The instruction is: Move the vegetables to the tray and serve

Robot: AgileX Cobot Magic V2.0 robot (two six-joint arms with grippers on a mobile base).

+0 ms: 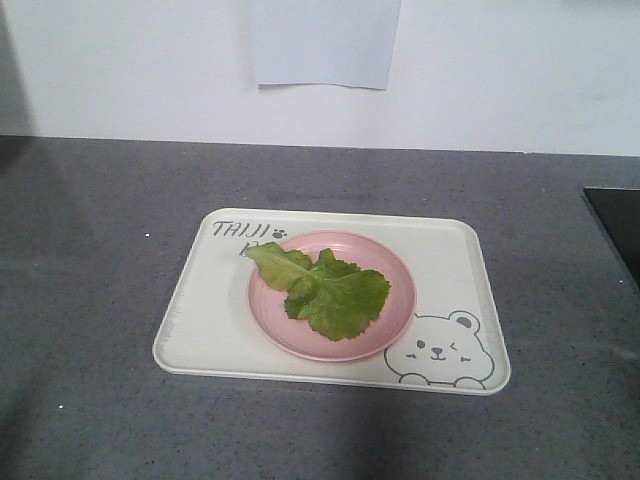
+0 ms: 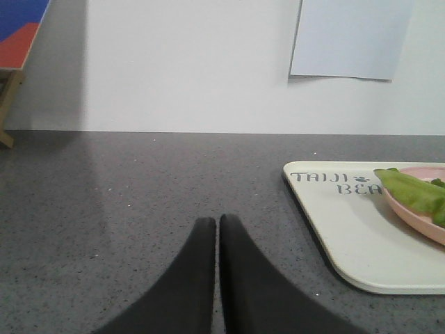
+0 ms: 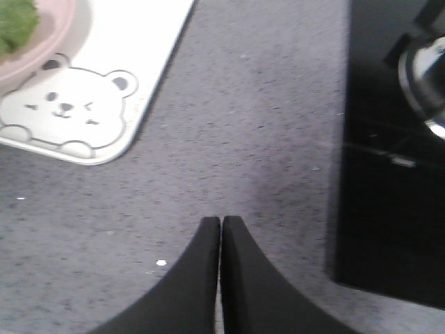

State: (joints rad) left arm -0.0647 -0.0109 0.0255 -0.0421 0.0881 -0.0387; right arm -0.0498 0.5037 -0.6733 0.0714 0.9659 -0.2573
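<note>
A green lettuce leaf (image 1: 322, 290) lies on a round pink plate (image 1: 275, 318), and the plate stands in the middle of a cream-white tray (image 1: 205, 310). The tray rests flat on a grey speckled counter (image 1: 90, 230). It carries the letters "TAIJI" near its far left corner and a bear-face drawing (image 1: 440, 352) at its near right corner. The leaf lies on the plate, with its paler stem end sticking out over the rim toward the lettering.

Neither arm shows in the front view. In the left wrist view the left gripper (image 2: 217, 221) is low over the bare counter, to the left of the tray and apart from it, and it points toward the white wall (image 2: 188, 62). Its two dark fingers are pressed together with nothing between them. In the right wrist view the right gripper (image 3: 220, 221) looks down at the counter just beside the tray's bear corner, without touching it. Its fingers are also together and hold nothing. A black glossy panel (image 3: 389, 174) lies at its right side.

A sheet of paper (image 1: 325, 42) hangs on the wall behind the tray.
</note>
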